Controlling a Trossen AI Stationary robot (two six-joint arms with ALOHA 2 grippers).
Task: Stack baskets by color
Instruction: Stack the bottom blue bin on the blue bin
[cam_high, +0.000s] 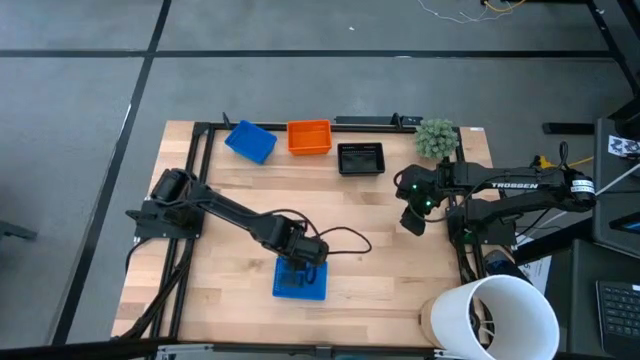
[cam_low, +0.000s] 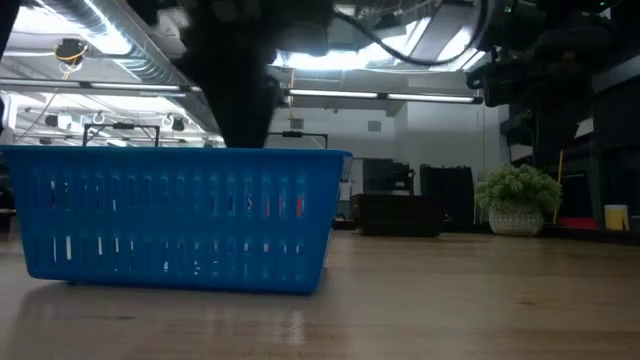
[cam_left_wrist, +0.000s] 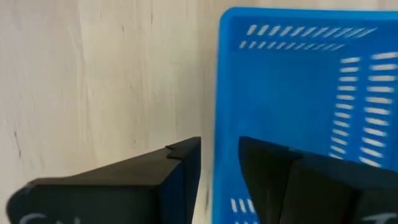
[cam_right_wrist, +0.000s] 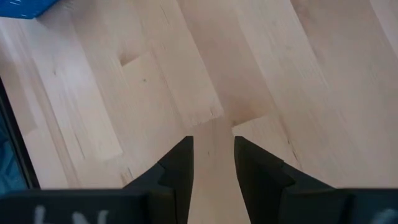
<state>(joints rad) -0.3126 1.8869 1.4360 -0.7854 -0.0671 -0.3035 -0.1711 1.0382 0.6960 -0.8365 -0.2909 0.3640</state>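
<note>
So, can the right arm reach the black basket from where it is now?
Probably yes. The right end effector hovers open over bare wood, and the black basket sits nearby with nothing between them; the green plant stands off to the side.

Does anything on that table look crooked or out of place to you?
Mostly tidy. One blue basket at the far edge sits turned at an angle, while the orange basket and black basket beside it lie square. Another blue basket sits alone near the front, with the left pincer straddling its wall. Nothing spilled or broken.
</note>
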